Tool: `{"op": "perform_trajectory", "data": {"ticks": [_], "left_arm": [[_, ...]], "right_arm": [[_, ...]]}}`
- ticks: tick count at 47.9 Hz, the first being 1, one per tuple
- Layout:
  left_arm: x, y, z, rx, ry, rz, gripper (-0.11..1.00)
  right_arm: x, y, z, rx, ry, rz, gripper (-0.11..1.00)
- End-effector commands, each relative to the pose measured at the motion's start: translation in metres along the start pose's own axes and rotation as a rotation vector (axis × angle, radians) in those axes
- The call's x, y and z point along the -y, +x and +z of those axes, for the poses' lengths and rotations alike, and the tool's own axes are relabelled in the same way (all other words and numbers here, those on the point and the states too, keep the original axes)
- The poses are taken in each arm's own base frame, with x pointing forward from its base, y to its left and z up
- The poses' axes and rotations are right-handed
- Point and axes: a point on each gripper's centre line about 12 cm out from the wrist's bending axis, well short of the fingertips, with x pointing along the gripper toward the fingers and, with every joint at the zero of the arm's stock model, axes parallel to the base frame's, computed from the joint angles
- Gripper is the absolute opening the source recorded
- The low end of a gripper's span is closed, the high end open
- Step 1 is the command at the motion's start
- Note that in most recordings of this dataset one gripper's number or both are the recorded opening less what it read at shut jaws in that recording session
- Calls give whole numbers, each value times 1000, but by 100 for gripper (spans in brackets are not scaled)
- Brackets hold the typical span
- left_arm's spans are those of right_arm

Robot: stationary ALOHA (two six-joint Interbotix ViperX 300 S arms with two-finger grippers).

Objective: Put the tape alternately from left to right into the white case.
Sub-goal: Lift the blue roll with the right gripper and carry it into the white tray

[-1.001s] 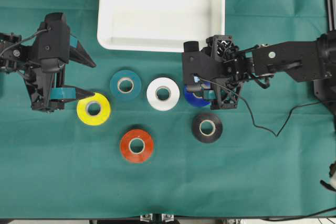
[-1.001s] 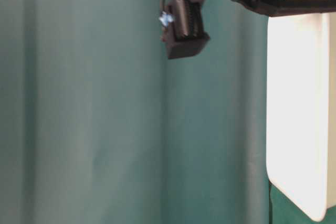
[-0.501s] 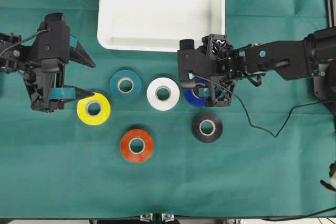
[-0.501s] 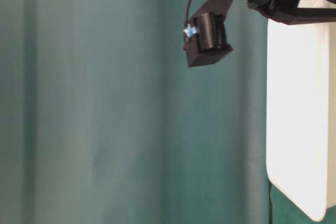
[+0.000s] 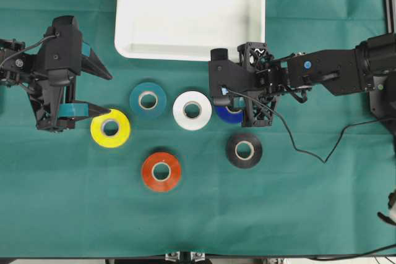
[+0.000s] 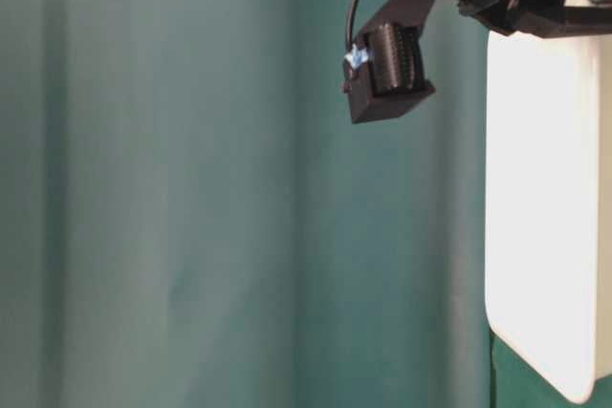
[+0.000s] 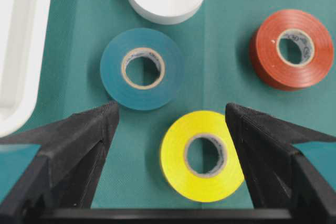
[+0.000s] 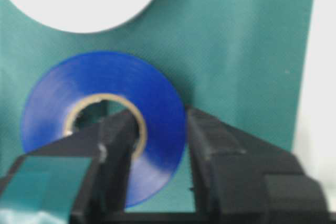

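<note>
We see the right end effector [image 8: 160, 145] clenched on the blue roll [image 8: 105, 114]: one finger sits inside the pale core, the other against the outer wall, with the ring's side pinched between them. That roll lies flat on the green table [image 5: 309, 202], just beside the white roll [image 5: 192, 110] and a little in from the near right corner of the white case [image 5: 192, 10]. The black roll [image 5: 244, 149] lies close by, toward the table's near edge.

The left end effector [image 7: 170, 124] stands released, its fingers spread wide on either side of the yellow roll [image 7: 202, 156] without touching it. Beyond it lie the teal roll [image 7: 142, 69] and, toward the near edge, the orange-red roll [image 7: 291, 48]. All six rolls rest on the table; the white case sits at the far edge, holding none of them.
</note>
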Motion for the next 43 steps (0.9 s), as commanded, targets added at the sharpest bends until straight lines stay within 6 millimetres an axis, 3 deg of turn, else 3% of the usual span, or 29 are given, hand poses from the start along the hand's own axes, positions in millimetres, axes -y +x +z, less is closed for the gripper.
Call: {"op": "perform_trajectory", "data": {"ticks": [1, 20, 34, 43], "left_arm": [[2, -3, 6, 25, 1, -7, 83], [2, -2, 6, 27, 1, -7, 83], [2, -3, 6, 30, 1, -7, 83], [2, -2, 7, 39, 1, -8, 83]], "right_arm": [[0, -7, 11, 32, 4, 3, 27], [-1, -28, 22, 99, 8, 12, 27], [-5, -66, 37, 210, 8, 35, 27], [-5, -69, 41, 241, 7, 39, 27]]}}
